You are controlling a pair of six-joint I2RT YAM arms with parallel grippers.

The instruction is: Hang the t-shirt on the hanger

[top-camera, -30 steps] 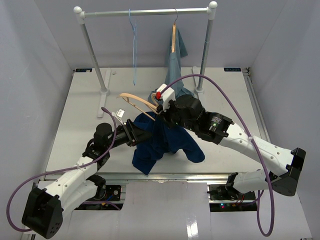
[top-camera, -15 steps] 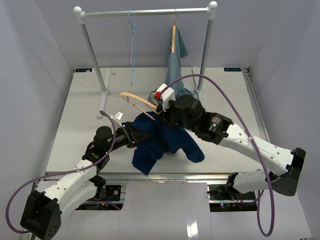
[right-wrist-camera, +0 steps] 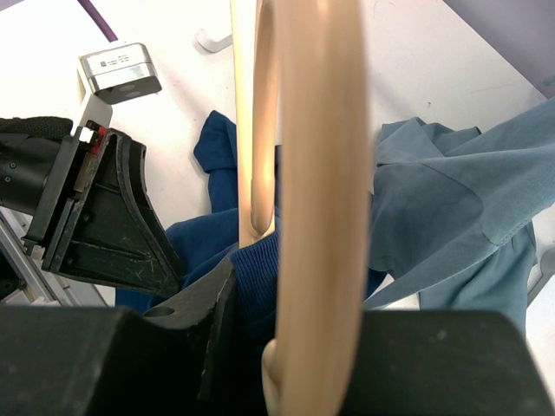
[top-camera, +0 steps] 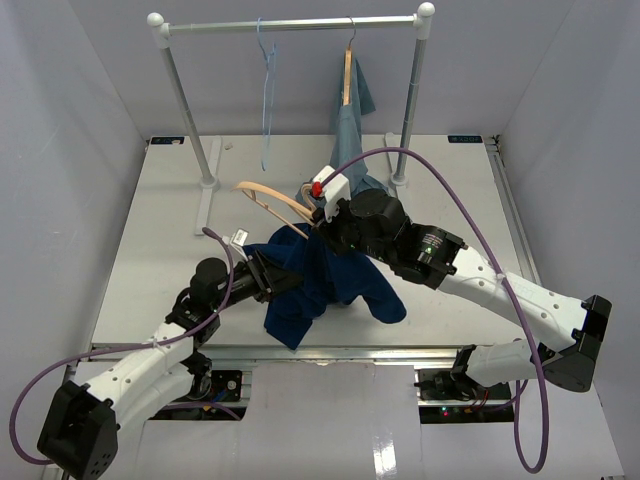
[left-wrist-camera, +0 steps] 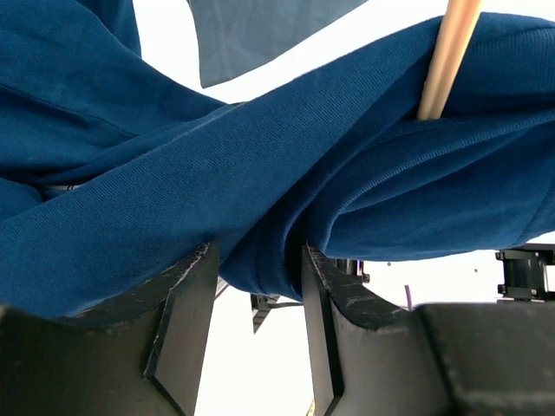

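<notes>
right gripper (top-camera: 320, 224) clamps the hanger (top-camera: 268, 200) mid-air, t-shirt (top-camera: 335, 275) bunched over its near end – left gripper (left-wrist-camera: 258, 269) is closing on a fold, so I'd stretch it wide and ease it over the free shoulder

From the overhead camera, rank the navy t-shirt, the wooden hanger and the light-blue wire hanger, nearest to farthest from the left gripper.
1. The navy t-shirt, right at the left gripper.
2. The wooden hanger, just beyond, toward the rail.
3. The light-blue wire hanger, hanging on the rail at the back.
</notes>
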